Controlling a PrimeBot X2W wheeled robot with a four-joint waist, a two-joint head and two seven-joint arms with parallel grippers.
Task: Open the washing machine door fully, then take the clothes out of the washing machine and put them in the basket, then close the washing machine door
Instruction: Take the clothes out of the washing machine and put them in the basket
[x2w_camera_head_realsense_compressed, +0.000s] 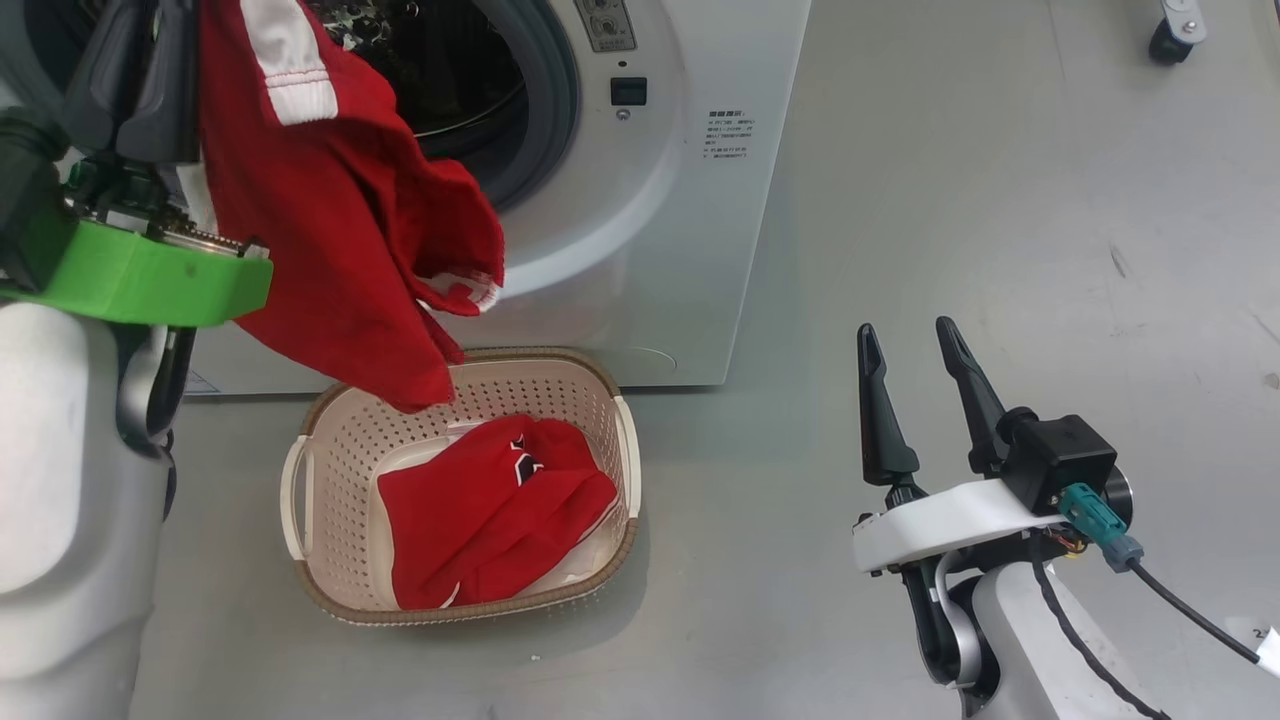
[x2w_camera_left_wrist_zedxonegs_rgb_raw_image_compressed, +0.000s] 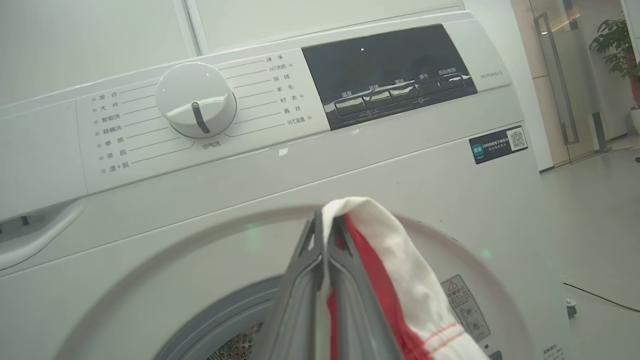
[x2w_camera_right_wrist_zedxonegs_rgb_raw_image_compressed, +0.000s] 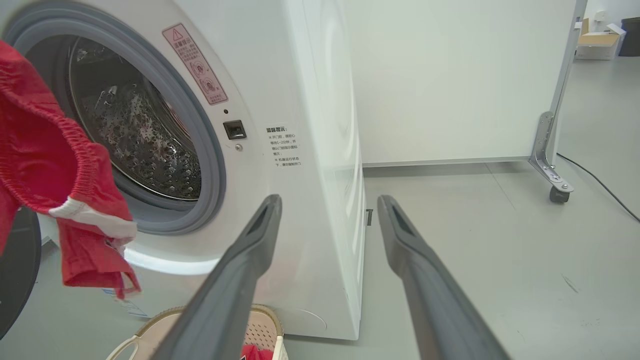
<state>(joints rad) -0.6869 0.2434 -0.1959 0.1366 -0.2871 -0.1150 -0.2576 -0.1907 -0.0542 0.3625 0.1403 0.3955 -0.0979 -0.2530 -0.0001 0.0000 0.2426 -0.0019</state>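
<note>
Clothes (x2w_camera_head_realsense_compressed: 340, 230): red with white trim. One piece hangs from your left claw (x2w_camera_left_wrist_zedxonegs_rgb_raw_image_compressed: 325, 220), upper left of the head view. Its low end overlaps the back rim of the basket (x2w_camera_head_realsense_compressed: 625, 450) in that view.
Second piece (x2w_camera_head_realsense_compressed: 480, 520): crumpled inside the basket, lower centre of the head view.
Left claw: fingers pressed together on a white-and-red band of the fabric. Your left wrist view has the pinch at bottom centre, with the dial (x2w_camera_left_wrist_zedxonegs_rgb_raw_image_compressed: 196, 100) and dark control panel (x2w_camera_left_wrist_zedxonegs_rgb_raw_image_compressed: 390, 75) above it.
Right claw (x2w_camera_head_realsense_compressed: 920, 340): fingers spread, holding nothing. It sits lower right of the head view over bare floor (x2w_camera_head_realsense_compressed: 950, 200), well apart from the basket.
Washer (x2w_camera_head_realsense_compressed: 650, 200): top centre of the head view, mouth uncovered. Your right wrist view shows the perforated drum (x2w_camera_right_wrist_zedxonegs_rgb_raw_image_compressed: 135, 125) inside the grey seal (x2w_camera_right_wrist_zedxonegs_rgb_raw_image_compressed: 210, 165), upper left.
Door (x2w_camera_right_wrist_zedxonegs_rgb_raw_image_compressed: 12, 270): swung open, black rim at the lower left edge of the right wrist view.
Basket: on the floor just in front of the washer, lower left of centre in the head view.
</note>
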